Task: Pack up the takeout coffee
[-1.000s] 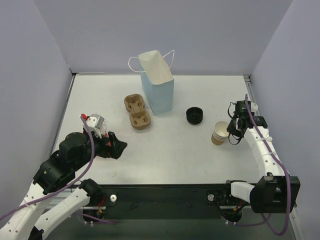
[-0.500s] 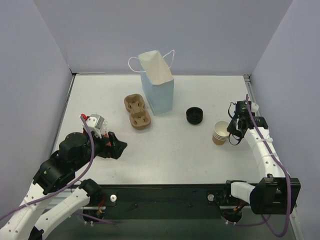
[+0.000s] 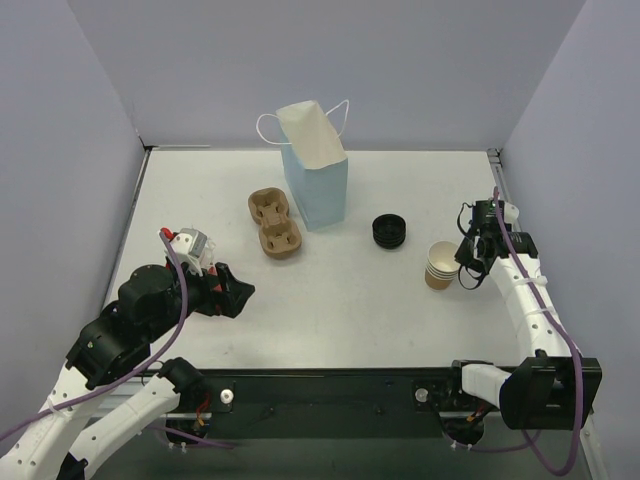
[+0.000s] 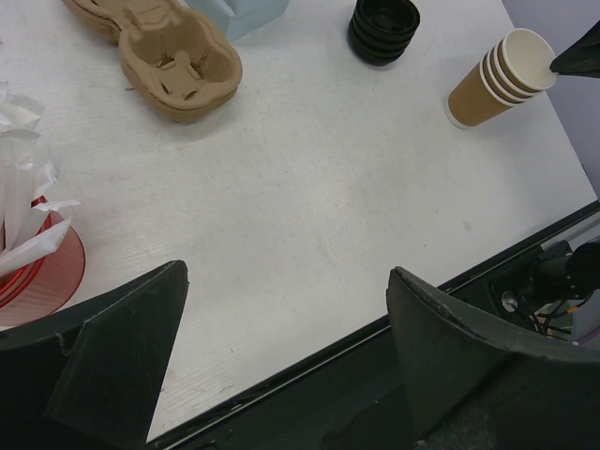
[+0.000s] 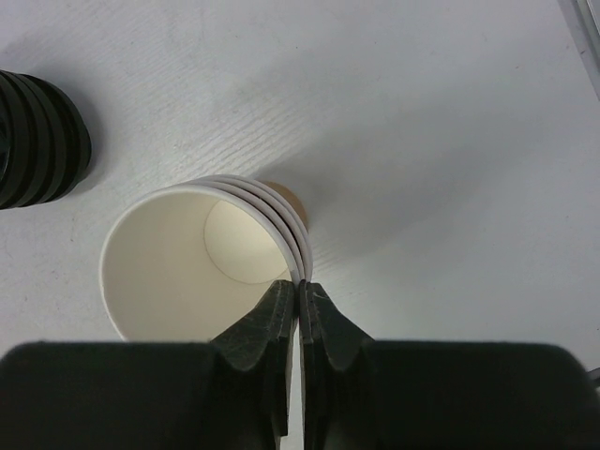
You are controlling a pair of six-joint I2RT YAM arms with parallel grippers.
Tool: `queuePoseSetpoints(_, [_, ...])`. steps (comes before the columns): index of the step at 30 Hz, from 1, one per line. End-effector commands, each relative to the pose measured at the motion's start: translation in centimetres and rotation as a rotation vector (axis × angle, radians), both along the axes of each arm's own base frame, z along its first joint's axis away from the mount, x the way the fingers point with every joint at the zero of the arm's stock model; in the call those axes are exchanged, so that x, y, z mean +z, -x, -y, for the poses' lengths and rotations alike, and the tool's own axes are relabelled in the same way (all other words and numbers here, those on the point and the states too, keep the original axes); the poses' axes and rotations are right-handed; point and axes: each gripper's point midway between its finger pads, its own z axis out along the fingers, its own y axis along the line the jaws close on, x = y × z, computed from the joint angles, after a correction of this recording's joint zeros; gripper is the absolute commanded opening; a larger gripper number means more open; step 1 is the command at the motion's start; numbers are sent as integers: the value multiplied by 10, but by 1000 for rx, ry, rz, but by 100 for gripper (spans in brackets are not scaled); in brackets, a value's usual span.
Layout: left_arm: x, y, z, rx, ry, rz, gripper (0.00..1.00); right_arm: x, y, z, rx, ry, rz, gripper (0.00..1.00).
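Overhead, we record a kraft cup stack (image 3: 439, 266) standing slightly tilted on the white table (image 3: 340, 300) near its right edge. The right gripper (image 3: 466, 262) is at the stack's rim. The black lid stack (image 3: 390, 231) stands a little to the stack's left and apart from it. The light blue paper bag (image 3: 318, 185) stands upright farther back, with the two-hole pulp tray (image 3: 274, 222) just beside it on its left.

Only the right wrist view settles the grip. The right gripper (image 5: 300, 298) has its fingers (image 5: 267, 328) pinched nearly together at the near rim of the top cup, one on each side of the paper wall. That view also shows four nested rims and the empty white inside of the top cup (image 5: 192, 267). The lids (image 5: 37, 141) sit at its left edge.

The left wrist view shows the left gripper (image 4: 286, 281) with its fingers (image 4: 122, 352) spread wide over bare table, holding nothing. It alone shows a red cup (image 4: 42, 277) at the left edge, only partly in frame, holding white paper-wrapped sticks (image 4: 19, 202). From above, that spot is hidden under the left arm, where the left gripper (image 3: 238, 293) hangs high over the table, well apart from the kraft cups
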Motion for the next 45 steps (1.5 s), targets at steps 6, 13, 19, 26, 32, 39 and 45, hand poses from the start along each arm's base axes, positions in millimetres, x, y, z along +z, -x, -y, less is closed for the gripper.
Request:
queuePoseSetpoints(6, [11, -2, 6, -11, 38, 24, 97, 12, 2, 6, -24, 7, 22, 0])
queuePoseSetpoints(13, [12, -1, 5, -11, 36, 27, 97, 17, -2, 0, 1, -22, 65, 0])
queuePoseSetpoints(19, [9, -1, 6, -14, 37, 19, 97, 50, -11, -4, -9, -58, 171, 0])
queuePoseSetpoints(26, [8, 0, 4, -11, 32, 16, 97, 40, -10, -7, -14, -96, 226, 0])
queuePoseSetpoints(32, [6, -1, 5, -13, 19, 14, 97, 27, -15, -36, 4, -340, 287, 0])
queuePoseSetpoints(39, [13, -9, 11, -36, -19, 11, 97, 46, -4, -70, 70, -483, 337, 0])
queuePoseSetpoints(45, [16, -22, 31, -85, -28, -4, 96, 1, 10, -81, 86, -504, 223, 0])
